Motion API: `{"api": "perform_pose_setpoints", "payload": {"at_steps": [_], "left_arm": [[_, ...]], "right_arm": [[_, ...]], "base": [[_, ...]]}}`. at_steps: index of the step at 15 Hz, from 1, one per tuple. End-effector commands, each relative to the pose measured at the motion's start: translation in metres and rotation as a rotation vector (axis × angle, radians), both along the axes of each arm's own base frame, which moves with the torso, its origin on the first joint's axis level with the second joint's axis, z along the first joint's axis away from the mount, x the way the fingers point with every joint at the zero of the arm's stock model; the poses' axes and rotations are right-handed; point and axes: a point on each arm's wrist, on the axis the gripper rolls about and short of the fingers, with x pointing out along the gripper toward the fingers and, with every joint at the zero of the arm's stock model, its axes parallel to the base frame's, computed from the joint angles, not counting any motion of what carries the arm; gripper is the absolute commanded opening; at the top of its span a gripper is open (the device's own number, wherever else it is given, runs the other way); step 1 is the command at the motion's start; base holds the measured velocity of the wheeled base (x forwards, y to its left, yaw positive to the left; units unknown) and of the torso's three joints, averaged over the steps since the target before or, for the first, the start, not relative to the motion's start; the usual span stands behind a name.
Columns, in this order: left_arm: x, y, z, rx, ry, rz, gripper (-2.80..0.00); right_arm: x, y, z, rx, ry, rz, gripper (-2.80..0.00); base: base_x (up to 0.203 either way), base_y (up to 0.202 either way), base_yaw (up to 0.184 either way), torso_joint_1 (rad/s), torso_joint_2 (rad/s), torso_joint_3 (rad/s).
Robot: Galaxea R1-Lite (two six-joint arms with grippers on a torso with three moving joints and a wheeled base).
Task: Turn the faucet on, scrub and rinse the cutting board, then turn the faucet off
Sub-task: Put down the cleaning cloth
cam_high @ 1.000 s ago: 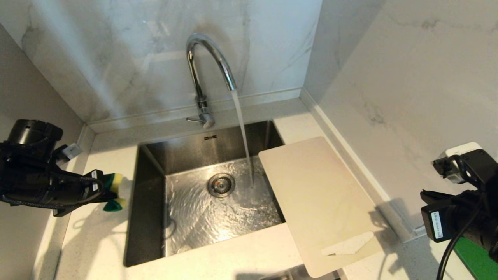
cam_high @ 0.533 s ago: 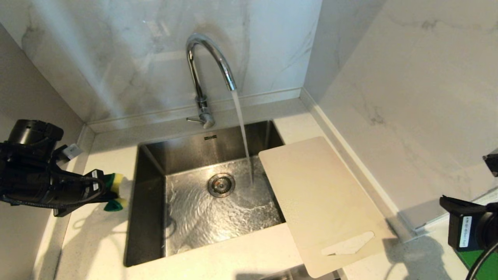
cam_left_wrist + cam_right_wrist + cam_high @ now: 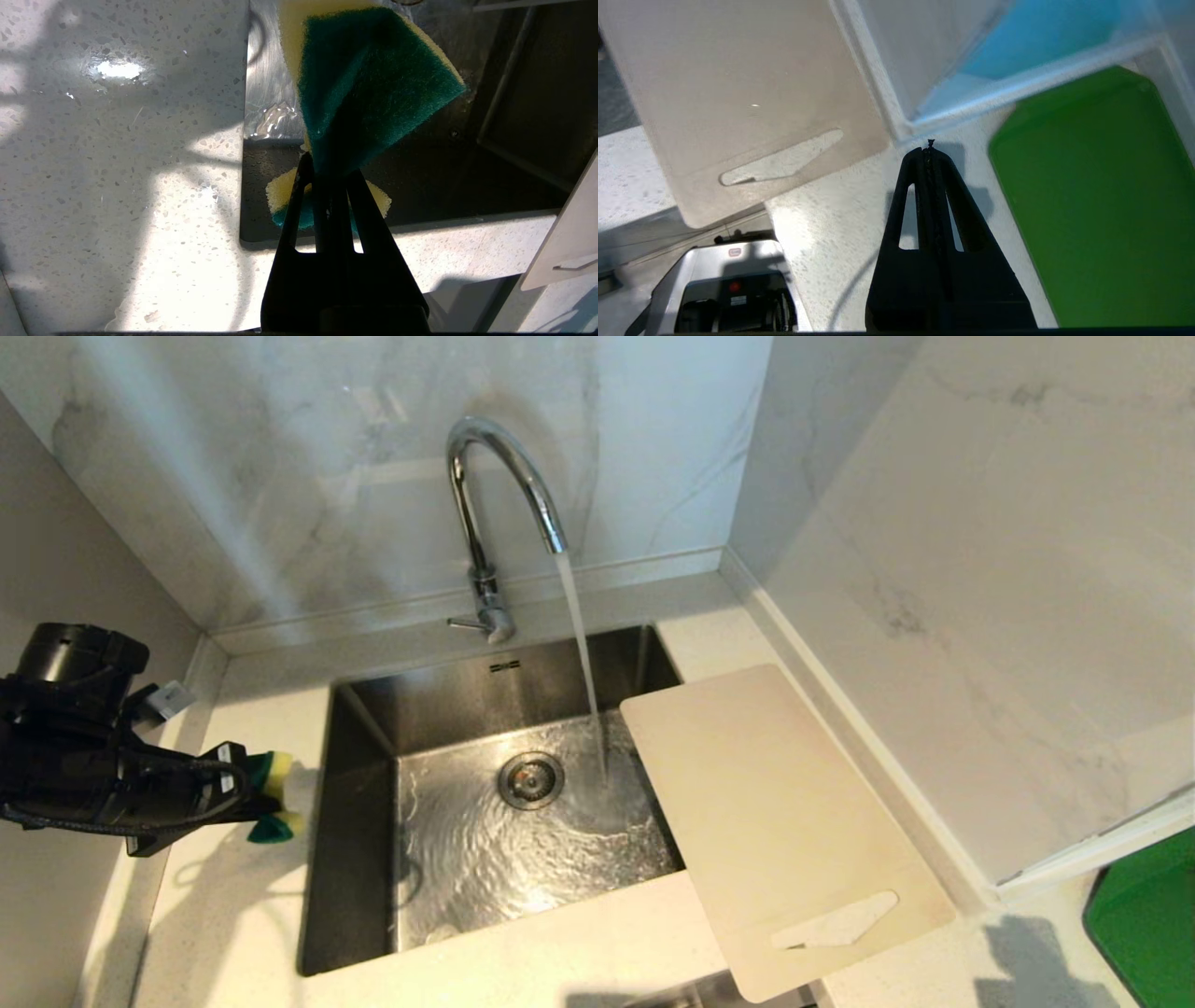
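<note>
Faucet [image 3: 495, 513] is running into the sink [image 3: 364, 859]; board [image 3: 775, 821] lies dry at right of frame, one corner over the basin, the rest on the bench [image 3: 224, 896]. Left gripper [image 3: 271, 793], far left, has its fingers clamped on the sponge [image 3: 369, 88]; right gripper [image 3: 930, 144] is pinched shut, empty, beside the board's handle end. Next, I'd open the right fingers, grip that end and slide the board under the stream before scrubbing flat.

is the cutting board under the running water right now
No, the stream from the faucet falls onto the sink floor beside the cutting board.
</note>
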Motion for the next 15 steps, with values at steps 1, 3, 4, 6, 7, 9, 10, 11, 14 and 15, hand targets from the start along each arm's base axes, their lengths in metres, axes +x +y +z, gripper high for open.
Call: {"api": "perform_pose_setpoints", "payload": {"at_steps": [1, 3, 4, 6, 7, 9, 10, 11, 14, 15], "left_arm": [[0.000, 0.001, -0.001, -0.002, 0.006, 0.003, -2.80], [0.000, 0.002, -0.001, -0.001, 0.005, 0.007, -2.80], [0.000, 0.002, -0.001, -0.001, 0.005, 0.006, -2.80], [0.001, 0.001, -0.001, -0.003, 0.004, 0.003, -2.80], [0.001, 0.001, -0.002, -0.004, 0.006, 0.000, -2.80], [0.002, 0.001, -0.004, -0.009, 0.015, -0.002, -2.80], [0.003, 0.001, -0.004, -0.010, 0.014, -0.002, -2.80], [0.003, 0.001, -0.004, -0.010, 0.014, -0.002, -2.80], [0.002, 0.001, -0.003, -0.010, 0.010, -0.001, -2.80], [0.002, 0.001, -0.002, -0.009, 0.005, -0.002, -2.80]], "right_arm": [[-0.016, -0.003, 0.007, -0.005, -0.065, -0.094, -2.80], [-0.017, -0.005, 0.005, 0.001, -0.070, -0.182, -2.80], [-0.016, -0.006, 0.004, 0.008, -0.064, -0.229, -2.80], [-0.017, -0.009, -0.005, 0.011, -0.036, -0.341, -2.80], [-0.021, -0.010, -0.014, 0.008, -0.025, -0.380, -2.80], [-0.036, -0.010, -0.030, 0.002, -0.035, -0.423, -2.80], [-0.043, -0.009, -0.043, -0.007, -0.026, -0.426, -2.80], [-0.051, -0.008, -0.055, -0.011, -0.030, -0.417, -2.80], [-0.071, -0.001, -0.086, 0.029, -0.104, -0.225, -2.80], [-0.069, 0.000, -0.102, 0.051, -0.097, -0.180, -2.80]], "base": [[0.000, 0.000, 0.000, 0.000, 0.00, 0.000], [0.000, 0.000, 0.000, 0.000, 0.00, 0.000], [0.000, 0.000, 0.000, 0.000, 0.00, 0.000], [0.000, 0.000, 0.000, 0.000, 0.00, 0.000], [0.000, 0.000, 0.000, 0.000, 0.00, 0.000], [0.000, 0.000, 0.000, 0.000, 0.00, 0.000], [0.000, 0.000, 0.000, 0.000, 0.00, 0.000], [0.000, 0.000, 0.000, 0.000, 0.00, 0.000], [0.000, 0.000, 0.000, 0.000, 0.00, 0.000], [0.000, 0.000, 0.000, 0.000, 0.00, 0.000]]}}
